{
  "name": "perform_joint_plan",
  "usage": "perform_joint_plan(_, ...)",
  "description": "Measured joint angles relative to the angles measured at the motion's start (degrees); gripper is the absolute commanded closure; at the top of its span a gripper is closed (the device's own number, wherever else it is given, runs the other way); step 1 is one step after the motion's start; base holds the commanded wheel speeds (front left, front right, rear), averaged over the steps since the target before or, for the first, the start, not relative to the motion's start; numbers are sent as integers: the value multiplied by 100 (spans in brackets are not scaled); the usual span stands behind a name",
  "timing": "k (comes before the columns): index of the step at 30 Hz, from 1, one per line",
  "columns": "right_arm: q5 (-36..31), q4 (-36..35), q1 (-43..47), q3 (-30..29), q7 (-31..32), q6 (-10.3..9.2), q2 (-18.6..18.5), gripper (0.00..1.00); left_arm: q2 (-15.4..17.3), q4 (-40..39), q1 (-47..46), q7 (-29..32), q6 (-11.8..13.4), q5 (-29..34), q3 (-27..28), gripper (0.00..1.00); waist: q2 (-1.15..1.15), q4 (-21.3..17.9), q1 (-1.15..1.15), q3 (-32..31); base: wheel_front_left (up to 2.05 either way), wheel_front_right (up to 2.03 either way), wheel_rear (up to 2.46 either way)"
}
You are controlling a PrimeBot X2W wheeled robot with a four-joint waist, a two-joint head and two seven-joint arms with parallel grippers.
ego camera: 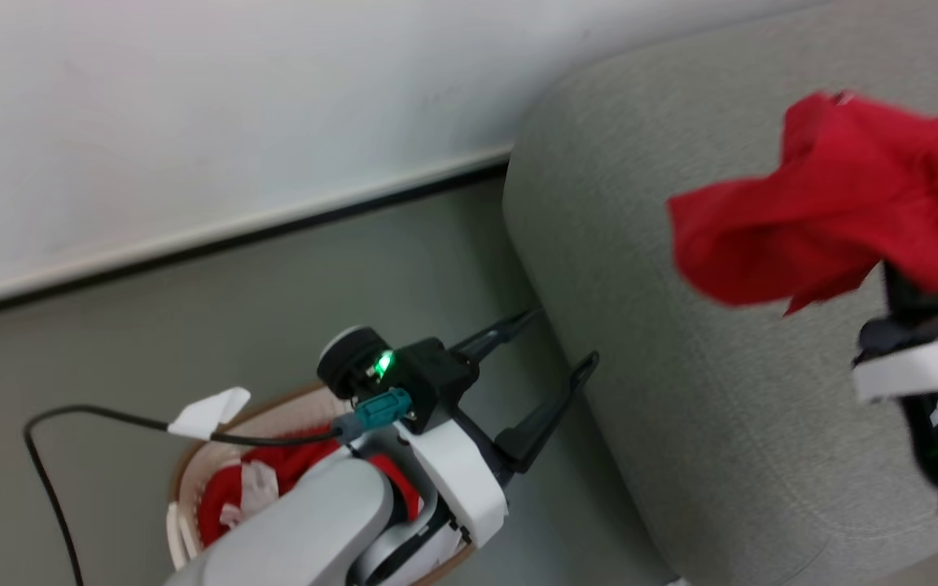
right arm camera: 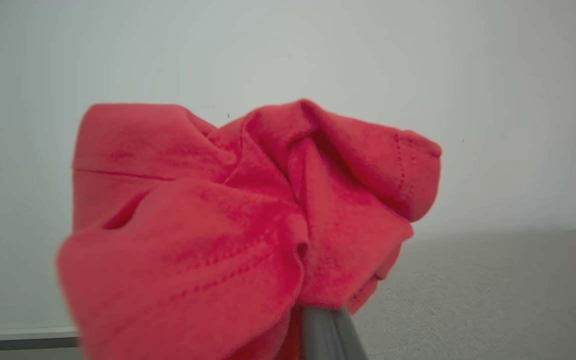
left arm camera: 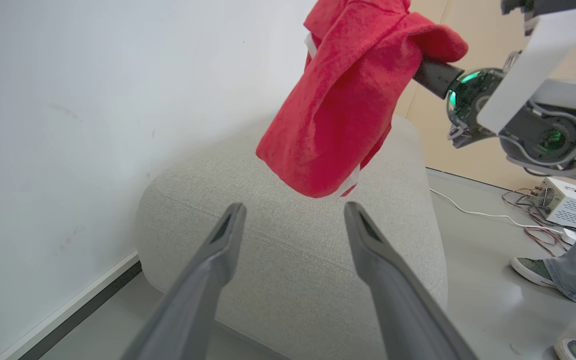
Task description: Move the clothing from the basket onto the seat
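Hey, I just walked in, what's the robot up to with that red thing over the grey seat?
The robot is shifting laundry from a basket to the seat. Its right gripper is shut on a red garment, holding it in the air above the seat, not yet set down. The left gripper hangs open and empty beside the seat, near the basket, where more red clothing lies.

Overhead head view; wrists toward seat (left arm camera: 293,260)

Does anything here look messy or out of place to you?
Mostly the red garment: it dangles crumpled in mid-air over the grey seat, pinched in the right arm's jaws. Loose wires also sprawl on the floor beside a white box, near a person's shoe.
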Motion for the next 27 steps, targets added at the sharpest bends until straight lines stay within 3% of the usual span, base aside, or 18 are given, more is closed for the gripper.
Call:
perform_joint_plan(10,92,545,-1470,-970,1,0,-249,100,403,-732,-599,390,-53,319,16,0,0,410,1,1301,0,0,0)
perform_joint_plan(20,-86,1642,-2258,-2117,0,0,-966,100,370,-980,-991,346,-135,511,-12,0,0,901,1,2242,0,0,0)
perform_joint_plan(27,-140,2739,-2708,-2180,213,0,-1449,100,370,-1005,-1096,288,-120,554,12,0,0,1220,0,2611,0,0,0)
